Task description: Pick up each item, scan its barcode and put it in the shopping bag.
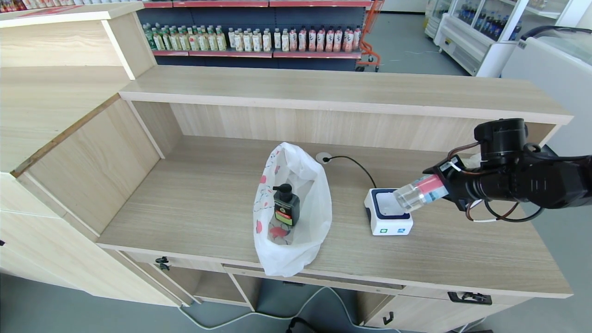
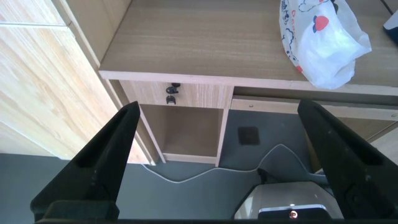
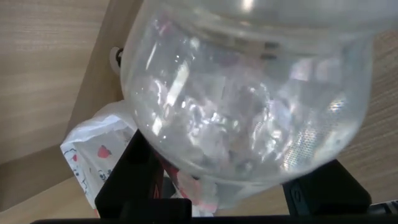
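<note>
A clear bottle with a pink label lies sideways in my right gripper, which is shut on it. The bottle's base hangs just over the white scanner at the counter's right. In the right wrist view the bottle's clear base looms close, with the bag beyond it. The white shopping bag with red prints stands open mid-counter, a black pump bottle upright inside. My left gripper hangs open in front of the counter, higher than its top, nothing between its fingers; the bag sits beyond it.
A black cable runs from the scanner to a grommet in the counter. The raised back ledge and side wall box in the counter. Drawers and a cabinet opening lie beneath the front edge.
</note>
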{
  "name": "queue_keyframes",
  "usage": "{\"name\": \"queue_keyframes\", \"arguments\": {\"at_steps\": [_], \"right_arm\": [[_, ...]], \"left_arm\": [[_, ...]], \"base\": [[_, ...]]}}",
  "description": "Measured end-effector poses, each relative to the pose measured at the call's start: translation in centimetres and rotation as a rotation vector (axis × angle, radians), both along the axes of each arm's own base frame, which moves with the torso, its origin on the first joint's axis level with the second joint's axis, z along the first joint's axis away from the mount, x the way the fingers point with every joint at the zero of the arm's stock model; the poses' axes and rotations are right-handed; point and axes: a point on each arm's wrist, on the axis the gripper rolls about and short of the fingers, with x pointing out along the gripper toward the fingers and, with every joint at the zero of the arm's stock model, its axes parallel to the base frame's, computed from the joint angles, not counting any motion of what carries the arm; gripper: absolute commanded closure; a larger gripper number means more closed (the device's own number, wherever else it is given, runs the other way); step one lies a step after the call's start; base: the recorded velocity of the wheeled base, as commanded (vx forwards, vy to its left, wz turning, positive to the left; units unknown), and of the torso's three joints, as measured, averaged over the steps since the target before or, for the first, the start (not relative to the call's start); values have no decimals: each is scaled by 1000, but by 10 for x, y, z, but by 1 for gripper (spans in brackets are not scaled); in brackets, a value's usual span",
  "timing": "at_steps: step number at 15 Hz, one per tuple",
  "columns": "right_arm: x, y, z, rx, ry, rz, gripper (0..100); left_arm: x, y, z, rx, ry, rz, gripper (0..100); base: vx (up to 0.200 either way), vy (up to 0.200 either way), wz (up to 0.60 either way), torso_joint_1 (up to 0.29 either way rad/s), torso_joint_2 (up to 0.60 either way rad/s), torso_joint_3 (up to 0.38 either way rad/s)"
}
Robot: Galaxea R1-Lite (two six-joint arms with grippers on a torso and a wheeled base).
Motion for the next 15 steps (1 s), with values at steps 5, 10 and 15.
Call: {"name": "queue_keyframes", "arguments": {"at_steps": [5,10,15], "right_arm": [[4,2,-1,-3,0,1,100],[7,4,-7,-6,15,5,100],[13,5,-9,-1,-4,12,100]], "left_arm": [[0,0,0,0,0,0,0],[0,0,0,0,0,0,0],[0,0,0,0,0,0,0]], "base": [[0,0,0,0,0,0],[0,0,0,0,0,0],[0,0,0,0,0,0]]}}
